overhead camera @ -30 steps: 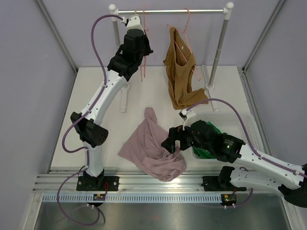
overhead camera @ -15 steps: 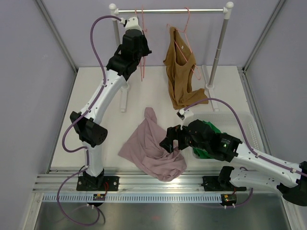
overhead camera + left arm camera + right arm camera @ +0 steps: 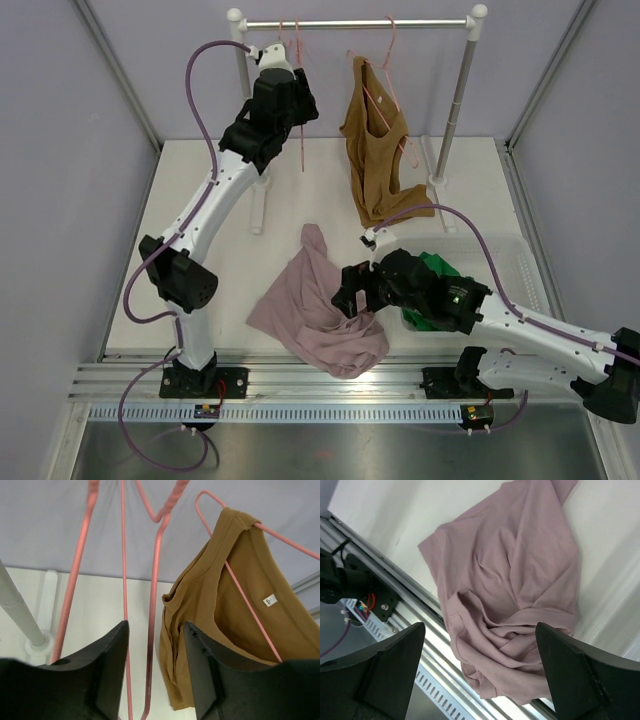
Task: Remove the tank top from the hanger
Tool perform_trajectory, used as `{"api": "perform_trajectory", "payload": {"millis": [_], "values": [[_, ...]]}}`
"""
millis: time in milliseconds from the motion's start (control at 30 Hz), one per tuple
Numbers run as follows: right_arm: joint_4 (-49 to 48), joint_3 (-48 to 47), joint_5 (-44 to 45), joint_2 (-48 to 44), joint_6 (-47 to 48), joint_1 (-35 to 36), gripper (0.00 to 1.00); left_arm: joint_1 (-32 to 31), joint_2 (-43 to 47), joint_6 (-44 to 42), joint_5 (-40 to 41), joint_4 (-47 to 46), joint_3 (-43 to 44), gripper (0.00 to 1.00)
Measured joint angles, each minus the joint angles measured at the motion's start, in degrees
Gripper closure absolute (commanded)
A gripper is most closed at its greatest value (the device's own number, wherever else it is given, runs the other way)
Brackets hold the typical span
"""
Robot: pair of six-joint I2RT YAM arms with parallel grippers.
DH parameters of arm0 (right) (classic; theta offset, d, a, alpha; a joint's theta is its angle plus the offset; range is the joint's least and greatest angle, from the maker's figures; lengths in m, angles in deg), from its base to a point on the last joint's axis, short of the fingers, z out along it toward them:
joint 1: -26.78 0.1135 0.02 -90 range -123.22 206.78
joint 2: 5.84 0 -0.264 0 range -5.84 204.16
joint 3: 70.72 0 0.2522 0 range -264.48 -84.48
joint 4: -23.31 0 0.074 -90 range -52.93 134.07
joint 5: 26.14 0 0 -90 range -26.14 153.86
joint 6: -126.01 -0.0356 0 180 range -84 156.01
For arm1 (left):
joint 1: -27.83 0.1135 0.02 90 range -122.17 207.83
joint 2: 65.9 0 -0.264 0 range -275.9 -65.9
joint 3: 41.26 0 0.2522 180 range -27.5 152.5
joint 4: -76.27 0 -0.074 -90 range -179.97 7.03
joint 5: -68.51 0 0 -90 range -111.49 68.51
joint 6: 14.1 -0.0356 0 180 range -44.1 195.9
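Now, the brown tank top (image 3: 378, 150) hangs on its pink hanger (image 3: 377, 92) from the rail (image 3: 360, 22). Its long axis runs straight down: straps up at the wire, hem pointing at the table. In the left wrist view it lies just off the right-hand finger (image 3: 200, 670), one strap looped over the hanger's shoulder and the body sagging below.

Your left gripper (image 3: 155, 627) is up at rail height with its fingers parted. They straddle a wire of the bare hanger (image 3: 155, 580) without pinching it. That makes your left arm the nearer one to the straps, I judge: a sideways shift toward that right-hand finger brings you there.

Your right gripper (image 3: 480, 630) is spread wide and grips nothing, low over the mauve garment (image 3: 515, 595) on the table. From those fingers the tank top's hem sits up and beyond, well apart.
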Motion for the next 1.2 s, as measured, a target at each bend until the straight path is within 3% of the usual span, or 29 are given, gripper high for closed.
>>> {"api": "perform_trajectory", "payload": {"millis": [233,267,500,767,800,833,867,933,967,1200], "values": [[0.1,-1.0,1.6,8.0,2.3,0.0,0.00,0.0,7.6,0.3,-3.0,-0.6,-1.8,0.26],[0.1,-1.5,1.6,9.9,2.6,0.0,0.01,0.0,9.6,0.3,-3.5,-0.8,-2.6,0.01],[-0.1,-6.8,0.7,27.0,3.9,0.1,0.00,-1.1,26.9,-0.7,-3.3,-1.0,-10.1,0.01],[1.9,-15.8,1.9,47.2,5.0,3.3,0.01,-1.6,49.9,-1.2,-0.3,2.6,-28.6,0.01],[3.2,-17.4,3.3,48.6,5.2,4.0,0.04,-1.7,52.0,-1.2,0.0,3.7,-30.5,0.01],[3.5,-18.5,3.8,49.6,5.3,4.5,0.15,-1.7,53.8,-1.2,0.2,4.7,-32.5,0.01],[3.8,-19.5,4.5,50.5,5.6,4.9,0.47,-1.7,55.7,-1.1,0.3,5.2,-34.9,0.01],[3.7,-20.6,5.2,51.5,6.0,5.0,0.76,-1.7,59.5,-1.0,1.0,7.6,-40.2,0.01],[3.5,-21.0,5.5,51.8,6.1,5.0,1.00,-1.7,61.8,-0.8,1.3,8.3,-43.4,0.01],[3.4,-20.5,5.6,49.9,6.4,4.9,1.00,-1.7,74.8,-0.3,1.6,17.4,-58.2,0.01]]}}
